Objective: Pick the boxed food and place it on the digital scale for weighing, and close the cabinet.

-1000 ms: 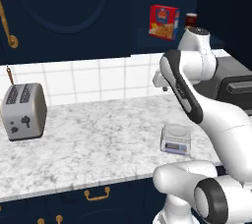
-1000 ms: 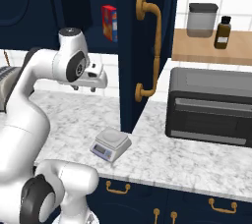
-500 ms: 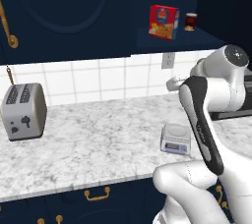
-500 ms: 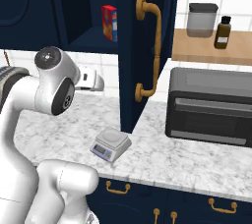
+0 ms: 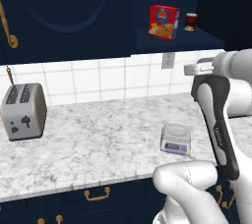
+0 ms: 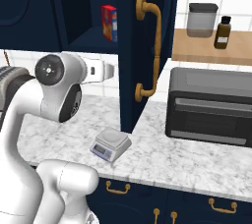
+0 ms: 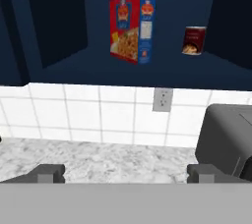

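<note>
We see a kitchen: marble worktop [image 5: 98, 134], toaster [image 5: 23, 111], white tiled wall [image 5: 98, 78], navy cabinet [image 6: 147, 31], toaster oven [image 6: 210, 106].

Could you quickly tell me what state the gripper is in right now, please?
Gripper: open, its fingertips wide apart and holding nothing; the boxed food stands on the cabinet shelf.

Lighting: even, soft, rendered; no glare. Desk [image 5: 98, 134] marble bright, tiles pale. Cabinet [image 7: 147, 31] interior dim, deep navy shade, boxed food [image 7: 132, 29] still legible. Faint shadow beneath digital scale [image 6: 111, 145]. Slightly soft focus throughout; no edge distortion.
</note>
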Tool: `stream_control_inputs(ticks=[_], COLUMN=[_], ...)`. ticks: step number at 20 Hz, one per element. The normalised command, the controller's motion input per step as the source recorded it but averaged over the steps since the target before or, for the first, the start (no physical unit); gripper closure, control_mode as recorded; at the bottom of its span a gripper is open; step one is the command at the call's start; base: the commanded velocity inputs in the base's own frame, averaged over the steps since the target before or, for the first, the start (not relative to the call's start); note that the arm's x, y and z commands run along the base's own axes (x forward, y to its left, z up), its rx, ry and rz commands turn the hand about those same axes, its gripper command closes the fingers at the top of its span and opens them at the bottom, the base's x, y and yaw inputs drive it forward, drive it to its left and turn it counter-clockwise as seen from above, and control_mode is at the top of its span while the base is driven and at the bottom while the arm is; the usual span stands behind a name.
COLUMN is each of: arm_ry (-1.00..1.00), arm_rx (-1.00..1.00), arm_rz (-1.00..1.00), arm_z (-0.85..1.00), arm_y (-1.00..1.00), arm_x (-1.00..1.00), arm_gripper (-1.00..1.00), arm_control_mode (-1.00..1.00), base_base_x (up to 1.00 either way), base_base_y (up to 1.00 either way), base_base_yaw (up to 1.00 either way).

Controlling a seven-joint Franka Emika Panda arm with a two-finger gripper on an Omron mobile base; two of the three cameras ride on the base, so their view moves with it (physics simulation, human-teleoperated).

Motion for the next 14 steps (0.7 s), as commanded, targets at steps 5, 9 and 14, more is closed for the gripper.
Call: stream_control_inputs(ticks=[5,9,14], arm_ry=[0.0,0.01,0.0], arm_rx=[0.04,0.01,0.0], arm_rz=[0.02,0.08,0.01], arm_z=[0.98,0.62,0.0], arm_y=[-0.28,-0.07,0.17], arm_x=[0.04,0.13,0.08], arm_gripper=[-1.0,-1.0,-1.0], arm_control_mode=[-1.0,-1.0,-1.0], base_base_x=[0.0,0.0,0.0], base_base_y=[0.0,0.0,0.0], base_base_yaw=[0.0,0.0,0.0])
